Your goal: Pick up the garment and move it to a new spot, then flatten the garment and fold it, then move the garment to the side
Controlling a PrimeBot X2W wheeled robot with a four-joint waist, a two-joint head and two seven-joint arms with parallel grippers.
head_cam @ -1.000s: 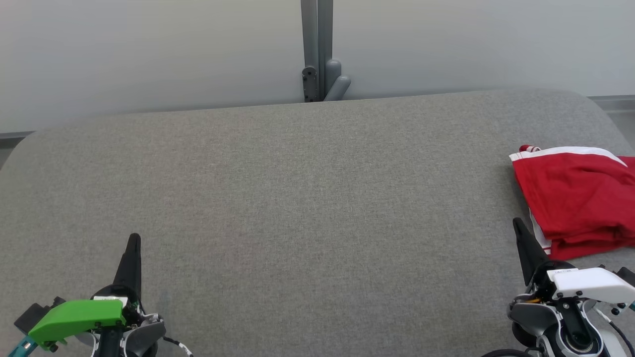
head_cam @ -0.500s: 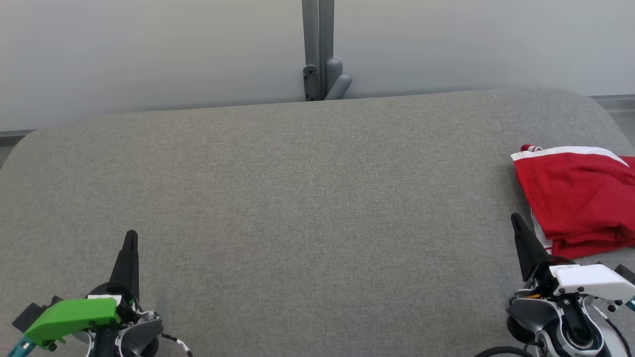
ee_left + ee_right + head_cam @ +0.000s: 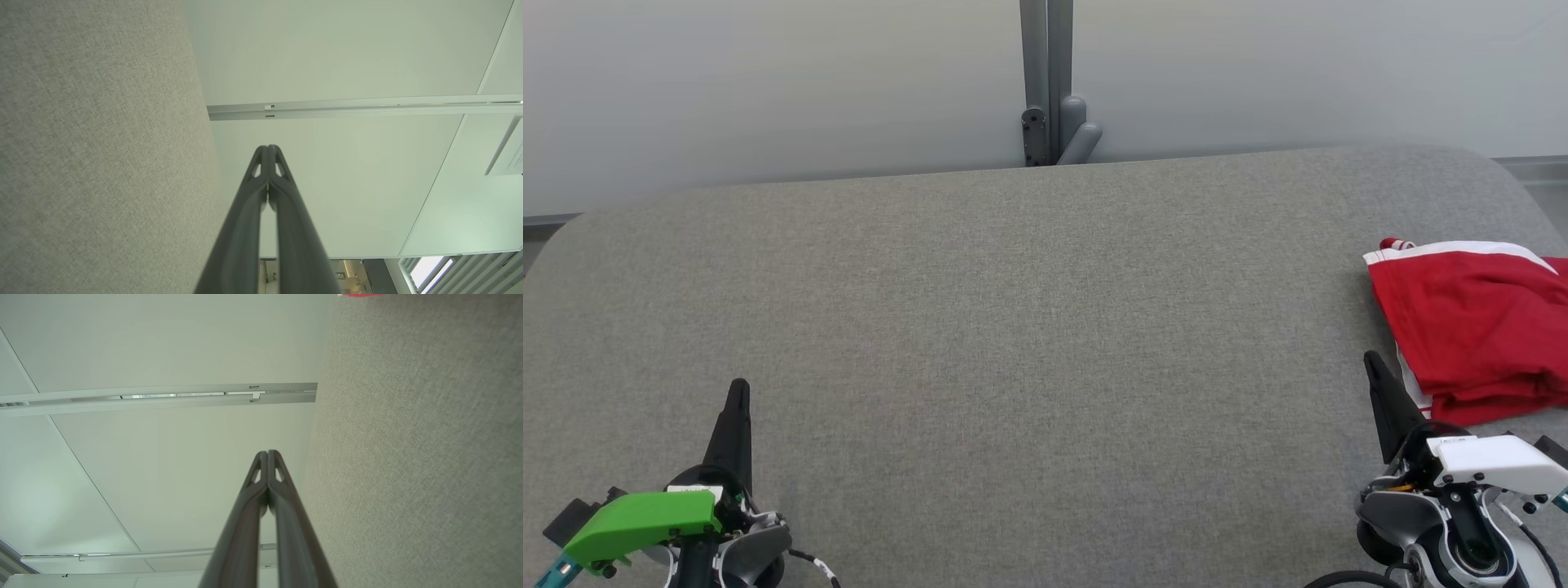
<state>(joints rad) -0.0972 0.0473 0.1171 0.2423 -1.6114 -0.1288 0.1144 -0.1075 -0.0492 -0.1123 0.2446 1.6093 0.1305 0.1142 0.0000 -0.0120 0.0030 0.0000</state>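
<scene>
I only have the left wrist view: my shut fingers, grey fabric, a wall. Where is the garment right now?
Observer: The red garment lies at the right end of the grey padded surface, partly cut off by the head view's border.
Operator: Is it spread out or folded?
Observer: It looks folded: layers stack along its near edge, and white trim runs along its far edge.
Operator: Does the right gripper have it?
Observer: No. The right gripper is shut and empty, its tip beside the garment's near left corner.
</scene>
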